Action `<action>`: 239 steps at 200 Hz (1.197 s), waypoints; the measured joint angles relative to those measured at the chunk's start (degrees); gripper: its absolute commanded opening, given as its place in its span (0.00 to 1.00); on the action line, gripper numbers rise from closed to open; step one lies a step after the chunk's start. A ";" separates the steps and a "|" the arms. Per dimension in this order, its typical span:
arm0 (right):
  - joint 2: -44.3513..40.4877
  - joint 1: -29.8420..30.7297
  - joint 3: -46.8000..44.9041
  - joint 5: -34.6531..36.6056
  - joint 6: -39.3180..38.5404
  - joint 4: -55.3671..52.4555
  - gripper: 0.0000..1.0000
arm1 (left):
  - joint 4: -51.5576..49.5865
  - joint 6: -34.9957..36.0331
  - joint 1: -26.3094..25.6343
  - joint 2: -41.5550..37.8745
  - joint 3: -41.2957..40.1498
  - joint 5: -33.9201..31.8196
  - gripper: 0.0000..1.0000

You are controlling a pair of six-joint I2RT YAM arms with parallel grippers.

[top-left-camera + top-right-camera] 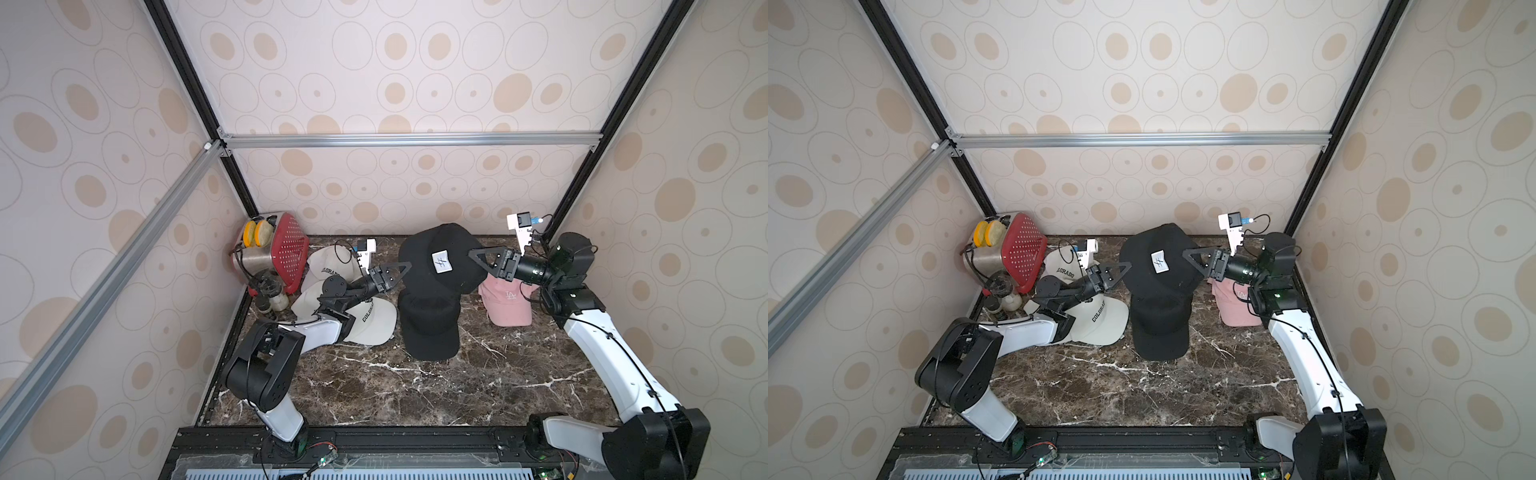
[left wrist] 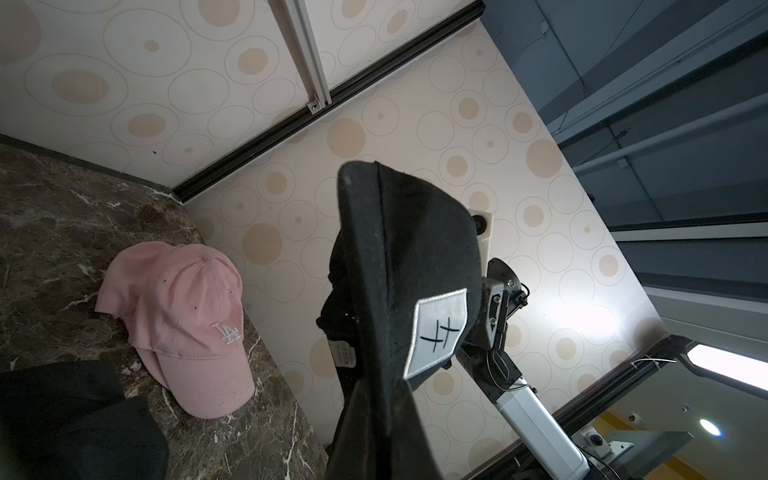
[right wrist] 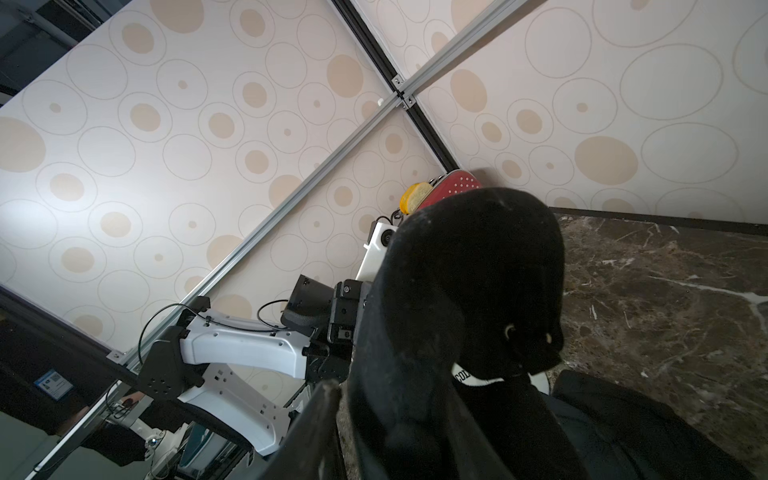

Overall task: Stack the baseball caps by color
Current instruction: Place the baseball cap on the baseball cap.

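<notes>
Caps in three colours on the marble table, one lifted.
Three white COLORADO caps lie left, two pink caps are stacked right, and two black caps seem stacked in the middle. The black patch cap hangs above them between both grippers. The left gripper is clenched on its left edge. The right gripper meets its right side, but I cannot tell if those jaws grasp it.

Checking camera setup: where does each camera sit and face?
Top views: high in front, looking down on the brown marble table; left arm and right arm show.
Left wrist: on the left arm, facing the black fabric cap with white square patch; right arm shows.
Right wrist: on the right arm, facing that cap; left arm shows.
Wrist views share the cap.
</notes>
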 measured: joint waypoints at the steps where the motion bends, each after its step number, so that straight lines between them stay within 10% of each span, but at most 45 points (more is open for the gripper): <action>1: 0.02 0.00 -0.02 -0.02 0.02 0.00 0.37 | 0.02 0.00 0.00 0.00 0.00 0.00 0.00; 82: 0.59 0.04 -0.66 -0.42 -0.15 0.55 0.00 | 0.15 0.02 0.00 0.00 0.00 0.07 0.00; 136: 0.44 0.07 -0.81 -0.66 -0.15 0.98 0.00 | 0.39 0.00 0.00 0.52 0.00 -0.02 0.00; 163: 0.15 0.17 -0.81 -0.87 -1.92 -0.09 0.00 | 0.72 0.07 0.00 2.82 0.70 -0.17 0.49; 204: -1.27 0.44 -0.81 -0.33 -8.76 -6.19 0.00 | -0.26 1.55 0.83 6.78 2.10 0.72 0.94; 239: -2.38 1.20 0.59 5.27 -19.41 -18.38 0.00 | -5.09 7.50 5.46 5.22 1.29 0.94 0.99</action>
